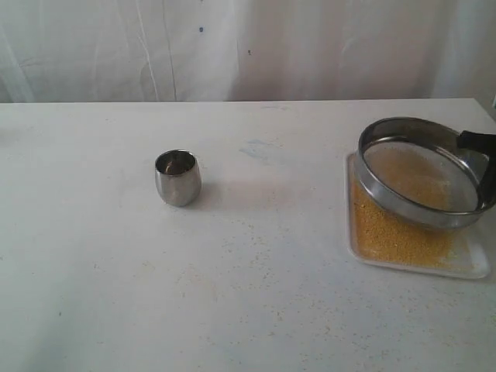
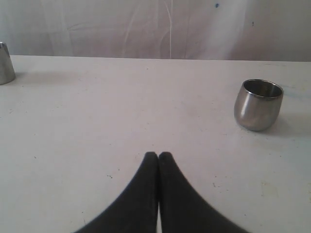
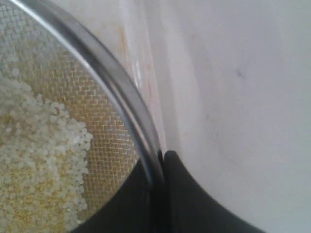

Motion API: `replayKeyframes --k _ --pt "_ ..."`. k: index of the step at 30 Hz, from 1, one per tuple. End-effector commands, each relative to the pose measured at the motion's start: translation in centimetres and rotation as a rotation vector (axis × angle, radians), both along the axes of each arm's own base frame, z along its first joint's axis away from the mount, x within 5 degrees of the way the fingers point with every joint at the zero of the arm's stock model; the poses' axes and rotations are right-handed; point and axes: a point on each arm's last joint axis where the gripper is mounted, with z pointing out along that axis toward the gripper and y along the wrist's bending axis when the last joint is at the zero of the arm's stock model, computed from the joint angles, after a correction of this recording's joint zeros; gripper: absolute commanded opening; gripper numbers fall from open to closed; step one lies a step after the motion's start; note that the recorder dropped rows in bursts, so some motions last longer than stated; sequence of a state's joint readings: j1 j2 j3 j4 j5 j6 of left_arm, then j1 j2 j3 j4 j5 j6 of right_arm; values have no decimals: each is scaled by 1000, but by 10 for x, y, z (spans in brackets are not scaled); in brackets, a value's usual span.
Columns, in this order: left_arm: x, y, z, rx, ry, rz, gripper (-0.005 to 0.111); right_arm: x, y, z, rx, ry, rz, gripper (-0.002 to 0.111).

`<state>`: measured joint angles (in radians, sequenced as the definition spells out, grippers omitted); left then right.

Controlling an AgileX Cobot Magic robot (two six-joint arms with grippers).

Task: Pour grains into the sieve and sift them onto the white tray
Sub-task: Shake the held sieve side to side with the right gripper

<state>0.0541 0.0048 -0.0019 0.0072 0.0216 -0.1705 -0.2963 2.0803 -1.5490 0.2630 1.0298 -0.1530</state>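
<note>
The sieve (image 1: 422,172) hangs tilted above the white tray (image 1: 473,267) at the right of the table. My right gripper (image 1: 474,141) is shut on the sieve's rim (image 3: 124,97), one finger inside the mesh and one outside. Pale whitish grains (image 3: 36,160) lie on the mesh in the right wrist view. Golden-yellow grains (image 1: 391,232) cover the tray under the sieve. A small steel cup (image 1: 177,177) stands upright near the table's middle, and it shows too in the left wrist view (image 2: 258,104). My left gripper (image 2: 158,155) is shut on nothing, over the table, well short of the cup.
Stray grains (image 1: 232,256) are scattered on the white tabletop in front of the cup. Another steel object (image 2: 5,64) stands at the edge of the left wrist view. A white curtain (image 1: 248,46) hangs behind the table.
</note>
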Motion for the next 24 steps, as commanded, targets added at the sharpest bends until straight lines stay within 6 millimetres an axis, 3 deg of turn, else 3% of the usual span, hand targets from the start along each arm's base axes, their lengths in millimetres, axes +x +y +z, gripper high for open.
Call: replayKeyframes --k 1,4,7,9,11,14,16,19,24 --pt "0 0 0 -9 -7 -6 0 8 -3 8 -33 -115 -4 0" --pt "0 0 0 -9 -7 -6 0 -7 3 6 32 44 48 0" --pt "0 0 0 -8 -7 -6 0 11 -4 11 -40 -128 -16 0" --pt "0 0 0 -8 -7 -6 0 6 -2 11 -6 -67 -59 0" --pt "0 0 0 -8 -7 -6 0 -3 4 7 20 22 30 0" --pt "0 0 0 -8 -7 -6 0 9 -2 11 -33 -103 -13 0" --pt "0 0 0 -8 -7 -6 0 2 0 11 11 -17 -40 0" --pt "0 0 0 -8 -7 -6 0 -13 6 6 54 105 69 0" --pt "0 0 0 -8 -7 -6 0 6 -4 6 -36 -89 -14 0"
